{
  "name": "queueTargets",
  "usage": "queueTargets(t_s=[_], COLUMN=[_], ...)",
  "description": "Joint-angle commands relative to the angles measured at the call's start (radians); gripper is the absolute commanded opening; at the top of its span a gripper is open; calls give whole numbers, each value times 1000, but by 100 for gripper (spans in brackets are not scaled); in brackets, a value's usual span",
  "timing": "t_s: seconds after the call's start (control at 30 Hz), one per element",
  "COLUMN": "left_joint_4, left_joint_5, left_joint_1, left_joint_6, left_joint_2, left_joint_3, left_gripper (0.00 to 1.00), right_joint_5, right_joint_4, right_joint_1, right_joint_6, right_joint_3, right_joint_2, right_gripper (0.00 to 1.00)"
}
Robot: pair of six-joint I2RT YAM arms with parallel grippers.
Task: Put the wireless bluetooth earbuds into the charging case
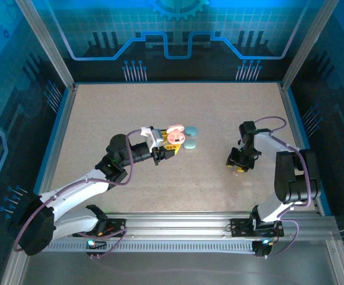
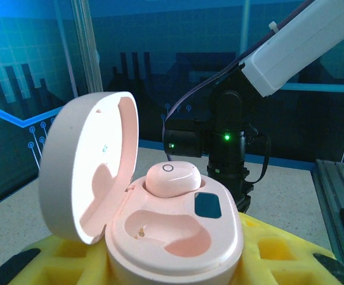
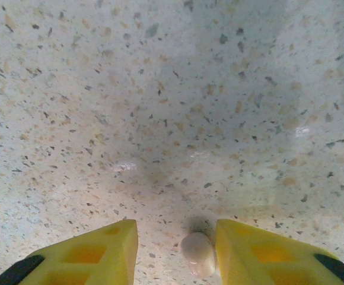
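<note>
Left wrist: the left gripper (image 1: 169,146) clamps a glossy pink oval case (image 2: 178,243), lid (image 2: 89,178) up, one smooth pink bud (image 2: 172,178) with a ring mark seated in its far socket. On the speckled table (image 3: 160,89) a pale rounded bud (image 3: 198,254) touches one yellow finger (image 3: 261,255) of the right gripper (image 3: 175,231), jaws apart

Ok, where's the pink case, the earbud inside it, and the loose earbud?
pink case (image 2: 178,261): left wrist view, front of base.
seated earbud (image 2: 172,178): left wrist view, its top.
loose earbud (image 3: 198,254): right wrist view, its middle.
</note>
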Motion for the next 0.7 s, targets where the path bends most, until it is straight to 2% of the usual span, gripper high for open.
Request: queueTargets(t_s=[0.0,0.67], left_joint_4=[10,7], left_joint_5=[-6,-14], left_joint_1=[-6,-6], left_joint_6=[22,26], left_joint_2=[-19,-23], left_joint_3=[-6,-14], left_gripper=[32,32], right_joint_5=[23,82], right_joint_4=[-45,-78], right_joint_1=[19,69], right_joint_6=[-14,5], right_joint_3=[21,30], right_joint_2=[19,59], right_gripper=[40,26])
